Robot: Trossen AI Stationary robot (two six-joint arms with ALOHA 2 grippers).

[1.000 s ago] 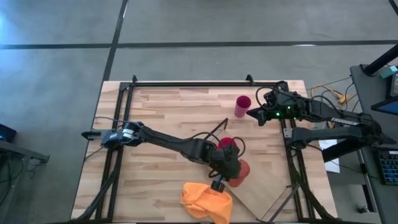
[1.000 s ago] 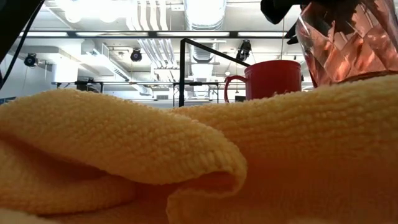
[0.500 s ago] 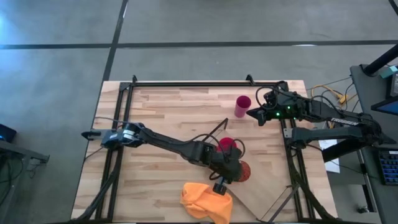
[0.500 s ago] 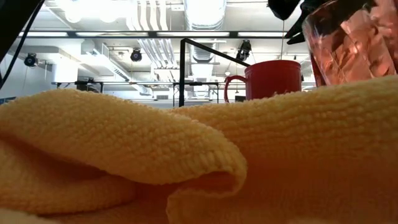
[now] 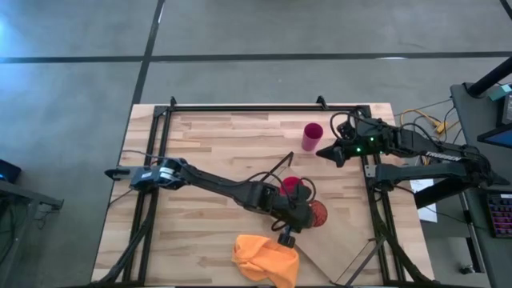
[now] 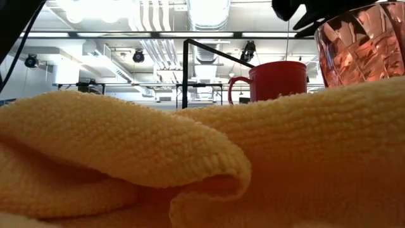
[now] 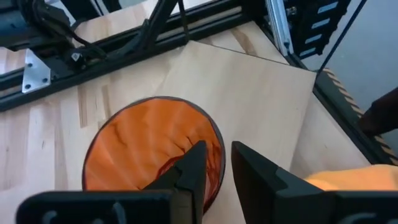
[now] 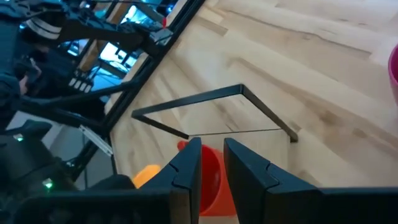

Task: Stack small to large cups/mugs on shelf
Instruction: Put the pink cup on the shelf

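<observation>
My left gripper (image 5: 301, 214) is shut on the orange patterned tumbler (image 5: 318, 212), over the near right part of the table, above the light plywood shelf board (image 7: 249, 93). The red mug (image 5: 290, 186) stands just beyond it and also shows in the low view (image 6: 278, 81). The magenta-pink cup (image 5: 311, 136) stands upright at the far right. My right gripper (image 5: 326, 150) is open and empty, right beside that cup on its right. My left gripper holds the tumbler by its rim (image 7: 214, 146), on the side nearest the gripper. One finger (image 7: 193, 168) is inside the tumbler and the other (image 7: 249, 171) outside its wall. The fingers come from above, slanting down. The tumbler's mouth faces up; the cloth hides its base in the low view.
A yellow-orange cloth (image 5: 264, 258) lies crumpled at the near edge and fills the low view (image 6: 158, 164). The shelf's black wire frame (image 5: 280, 164) stands near the red mug. Black frame rails (image 5: 240, 108) run along the table's edges.
My left gripper has carried the orange tumbler a little toward the table's right and far edges, over the shelf board. The tumbler has shifted to the right in the low view and changed its tilt.
</observation>
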